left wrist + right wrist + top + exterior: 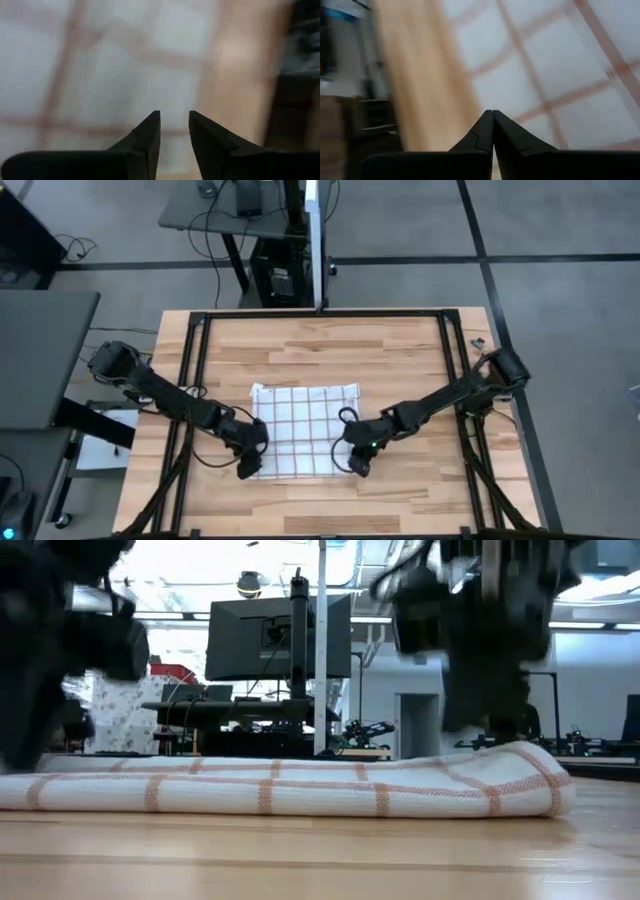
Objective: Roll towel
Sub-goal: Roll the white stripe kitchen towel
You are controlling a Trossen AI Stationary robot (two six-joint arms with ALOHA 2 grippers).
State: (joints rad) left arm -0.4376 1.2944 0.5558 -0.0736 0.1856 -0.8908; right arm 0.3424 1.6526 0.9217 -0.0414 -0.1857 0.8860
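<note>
The white towel (303, 430) with reddish-brown grid lines lies spread on the wooden table (400, 350). My left gripper (247, 468) is at the towel's near left corner, its fingers (174, 116) a narrow gap apart just over the cloth (100, 65). My right gripper (358, 466) is at the near right corner, its fingers shut at the towel's edge (492, 114). In the low view the towel (280, 785) lies flat at the left and humps up at the right end (520, 755) under the right gripper. My right gripper is shut at the towel's right edge near the near corner (507, 107), coming from above and pointing down. The shut fingertips have no cloth between them. The towel's right end (525, 765) stands raised under the fingers, and the rest lies on the table.
A black frame (190, 380) runs along the table's left, right and far sides. Bare wood lies between the towel and the near edge (300, 510) and beyond the towel's far edge. Desks, monitors and cables stand in the room behind.
</note>
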